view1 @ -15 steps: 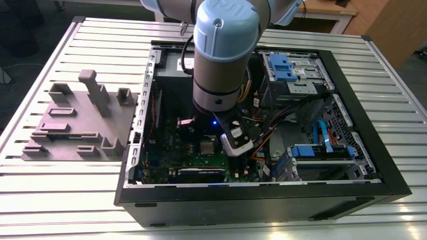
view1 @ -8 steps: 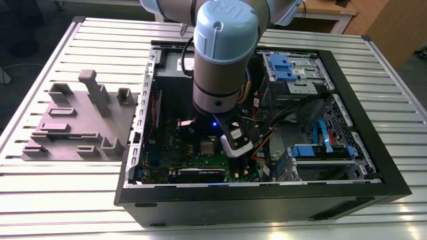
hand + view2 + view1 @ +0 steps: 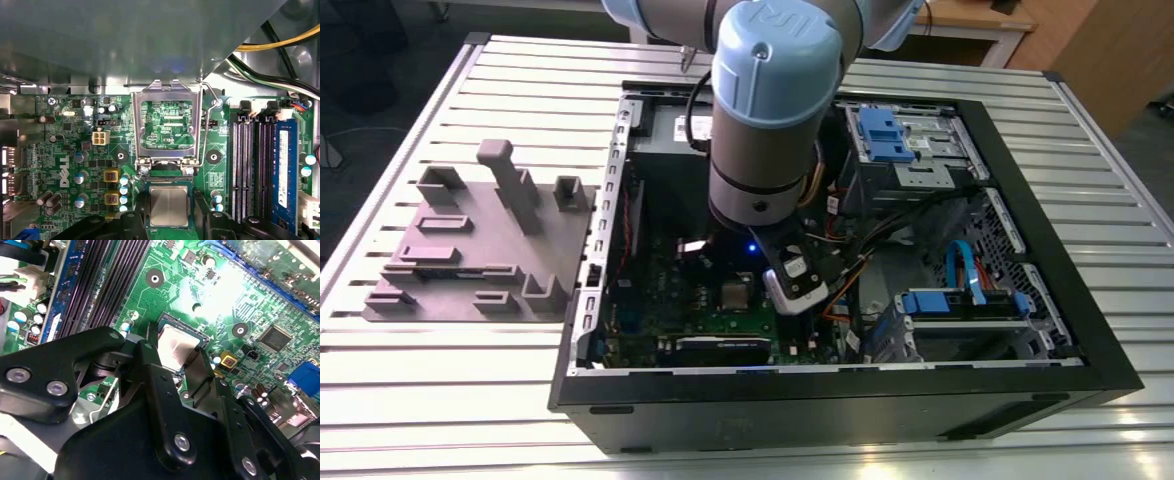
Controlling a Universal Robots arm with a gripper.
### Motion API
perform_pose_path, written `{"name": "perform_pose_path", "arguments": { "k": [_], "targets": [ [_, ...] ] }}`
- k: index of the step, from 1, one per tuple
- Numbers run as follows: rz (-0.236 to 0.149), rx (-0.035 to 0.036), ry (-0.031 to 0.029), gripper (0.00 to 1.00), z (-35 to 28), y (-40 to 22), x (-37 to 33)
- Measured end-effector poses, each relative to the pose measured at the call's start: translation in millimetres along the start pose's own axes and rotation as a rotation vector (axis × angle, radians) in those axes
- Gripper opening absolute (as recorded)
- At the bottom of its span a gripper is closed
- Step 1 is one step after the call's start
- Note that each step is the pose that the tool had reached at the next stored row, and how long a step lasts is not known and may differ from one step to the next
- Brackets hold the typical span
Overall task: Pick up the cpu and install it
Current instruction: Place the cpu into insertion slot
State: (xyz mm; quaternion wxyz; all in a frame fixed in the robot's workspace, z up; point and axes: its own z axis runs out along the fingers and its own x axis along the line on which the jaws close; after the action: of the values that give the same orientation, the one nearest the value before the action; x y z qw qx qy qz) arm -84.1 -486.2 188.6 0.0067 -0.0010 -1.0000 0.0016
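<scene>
i'm watching the arm (image 3: 774,110) reaching down into the open pc case (image 3: 1067,330), which is lying on its side on the slatted desk (image 3: 454,400). in both wrist views the jaws are sitting narrowed round the cpu (image 3: 169,206), w/ black fingers (image 3: 141,215) pressing on two opposite edges, so i'm reading it as gripped. the cpu is lying flat, shiny top up, right over the socket on the green motherboard (image 3: 75,150). i can't tell if it's fully seated. the metal socket bracket (image 3: 167,95) is standing flipped open just beside the cpu, w/ its wire lever alongside. the ram slots (image 3: 250,165) are running along one side of the socket. in the exterior view a grey plastic block (image 3: 480,250) is sitting on the desk, outside the case, to the exterior view's left.
</scene>
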Motion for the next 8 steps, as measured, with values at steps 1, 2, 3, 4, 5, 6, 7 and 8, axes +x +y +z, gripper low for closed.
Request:
{"name": "perform_pose_path", "arguments": {
  "k": [1,2,3,4,5,6,7,8],
  "targets": [
    [0.000,-0.0003,0.0011,0.46,-0.5,0.0,-0.9],
    [0.000,-0.0003,0.0027,0.46,-1.0,0.1,-1.8],
    [0.000,0.0004,0.0044,0.46,-1.7,0.0,-2.6],
    [0.000,0.0005,0.0053,0.46,-2.0,-0.1,-3.0],
    [0.000,0.0007,0.0058,0.46,-3.1,-0.2,-2.9],
    [0.000,0.0007,0.0060,0.46,-4.2,-0.2,-2.9],
    [0.000,0.0006,0.0060,0.46,-5.4,-0.2,-2.9],
    [0.000,0.0006,0.0060,0.46,-5.9,-0.2,-2.9]
  ]
}}
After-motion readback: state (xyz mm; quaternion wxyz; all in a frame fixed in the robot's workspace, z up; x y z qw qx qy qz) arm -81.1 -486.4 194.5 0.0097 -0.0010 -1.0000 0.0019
